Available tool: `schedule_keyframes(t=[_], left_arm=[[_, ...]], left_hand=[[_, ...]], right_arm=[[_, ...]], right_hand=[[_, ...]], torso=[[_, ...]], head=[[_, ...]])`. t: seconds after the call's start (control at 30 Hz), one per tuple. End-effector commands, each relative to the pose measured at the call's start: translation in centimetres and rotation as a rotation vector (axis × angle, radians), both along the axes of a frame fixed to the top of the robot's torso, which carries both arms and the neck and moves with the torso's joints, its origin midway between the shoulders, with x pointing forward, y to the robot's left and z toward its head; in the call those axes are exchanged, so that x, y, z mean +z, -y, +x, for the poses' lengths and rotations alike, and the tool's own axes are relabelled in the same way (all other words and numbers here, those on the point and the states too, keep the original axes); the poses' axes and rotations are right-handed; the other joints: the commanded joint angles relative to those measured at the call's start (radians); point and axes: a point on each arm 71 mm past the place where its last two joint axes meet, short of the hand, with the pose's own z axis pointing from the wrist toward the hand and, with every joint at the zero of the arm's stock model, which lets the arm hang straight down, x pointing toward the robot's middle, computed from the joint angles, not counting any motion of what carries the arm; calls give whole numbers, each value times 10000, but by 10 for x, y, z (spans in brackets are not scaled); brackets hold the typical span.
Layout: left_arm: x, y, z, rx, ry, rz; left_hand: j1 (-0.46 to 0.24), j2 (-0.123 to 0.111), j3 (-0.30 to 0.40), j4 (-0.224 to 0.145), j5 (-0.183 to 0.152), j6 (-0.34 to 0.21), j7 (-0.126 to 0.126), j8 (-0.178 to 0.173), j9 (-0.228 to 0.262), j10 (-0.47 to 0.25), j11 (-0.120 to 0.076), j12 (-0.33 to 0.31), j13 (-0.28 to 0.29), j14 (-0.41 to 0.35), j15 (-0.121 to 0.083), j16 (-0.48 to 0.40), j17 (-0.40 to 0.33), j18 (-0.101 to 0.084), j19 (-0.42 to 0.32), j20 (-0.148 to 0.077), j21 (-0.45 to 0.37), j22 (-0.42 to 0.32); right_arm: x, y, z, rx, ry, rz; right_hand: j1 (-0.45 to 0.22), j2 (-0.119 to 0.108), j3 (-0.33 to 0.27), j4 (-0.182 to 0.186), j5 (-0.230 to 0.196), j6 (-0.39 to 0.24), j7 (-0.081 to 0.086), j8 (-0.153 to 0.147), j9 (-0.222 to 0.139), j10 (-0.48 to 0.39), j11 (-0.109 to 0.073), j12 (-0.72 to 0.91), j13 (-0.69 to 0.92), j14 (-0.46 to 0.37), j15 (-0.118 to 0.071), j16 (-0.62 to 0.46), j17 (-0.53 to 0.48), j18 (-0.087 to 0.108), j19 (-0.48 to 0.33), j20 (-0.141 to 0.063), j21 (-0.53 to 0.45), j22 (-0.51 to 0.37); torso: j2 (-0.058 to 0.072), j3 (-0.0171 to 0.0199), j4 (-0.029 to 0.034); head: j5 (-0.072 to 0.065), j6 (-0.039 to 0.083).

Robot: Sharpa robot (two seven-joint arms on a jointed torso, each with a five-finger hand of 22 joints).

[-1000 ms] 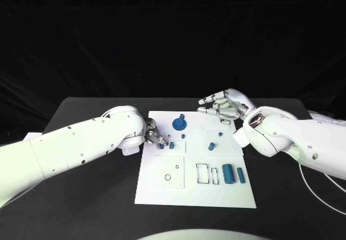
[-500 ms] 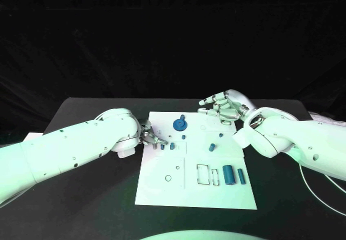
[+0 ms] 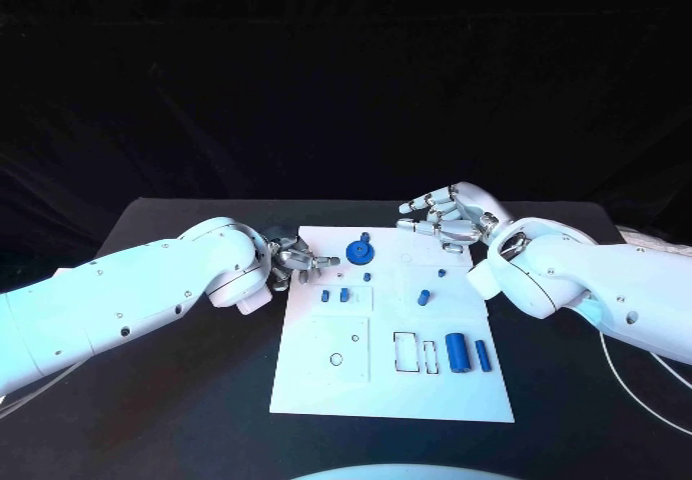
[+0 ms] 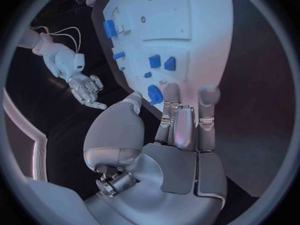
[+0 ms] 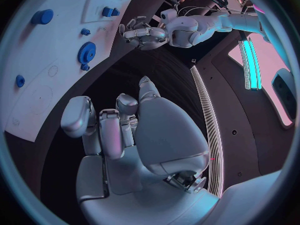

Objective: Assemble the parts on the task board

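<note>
Pulls left hand (image 3: 296, 260) back from two small parts (image 3: 335, 295), fingers loose, empty. Holds right hand (image 3: 444, 218) spread, empty. Likely frees left for the next part.

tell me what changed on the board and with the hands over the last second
The left hand has drawn back from the two small blue pegs near the task board's left edge, moving toward the far left corner; it holds nothing now. The pegs stand uncovered. The right hand still hovers beyond the board's far right corner, holding nothing. The blue gear and the other blue parts stayed put.
</note>
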Motion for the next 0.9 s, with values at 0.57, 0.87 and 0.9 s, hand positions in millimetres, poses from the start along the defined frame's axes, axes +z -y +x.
schedule_keyframes(t=[0.57, 0.87, 0.9], left_arm=[[24, 42, 5, -3258, 4532, -1701], [16, 72, 5, -4825, 5266, 452], [15, 74, 5, -4940, 5229, 696]], left_hand=[[5174, -631, 1792, -1957, -29, -286, 731, -2021, -2830, -1430, 749, -3723, -3948, -3024, 658, -4911, -5622, 516, -1609, 690, -3740, -2759], [4757, -909, 1956, -1908, -66, 643, 628, -2954, -3858, -812, 746, -5021, -5417, -710, 529, -2630, -3761, 447, -45, 591, -3180, -2562], [4751, -907, 1998, -1927, -62, 745, 639, -3025, -3936, -725, 743, -5103, -5525, -495, 529, -2237, -3352, 363, 268, 573, -2702, -2171]], right_arm=[[-1, 1, 1, 22, 89, -79], [-1, 0, 2, -8, 246, -98], [-1, 0, 2, -20, 270, -92]], right_hand=[[69, 115, -38, -30, 90, 63, -6, 16, 5, -221, -36, -333, -254, 542, -68, -100, 243, 210, -94, -18, -111, -85], [88, 129, -37, -38, 98, 64, -7, 15, 4, -288, -38, -450, -358, 539, -70, -111, 227, 212, -100, -19, -121, -97], [98, 138, -35, -42, 104, 65, -8, 15, 4, -291, -39, -457, -366, 540, -71, -110, 232, 211, -98, -20, -120, -95]], torso=[[31, -8, -48], [43, -12, -60], [50, -11, -64]], head=[[-165, 200], [-228, 214], [-231, 214]])
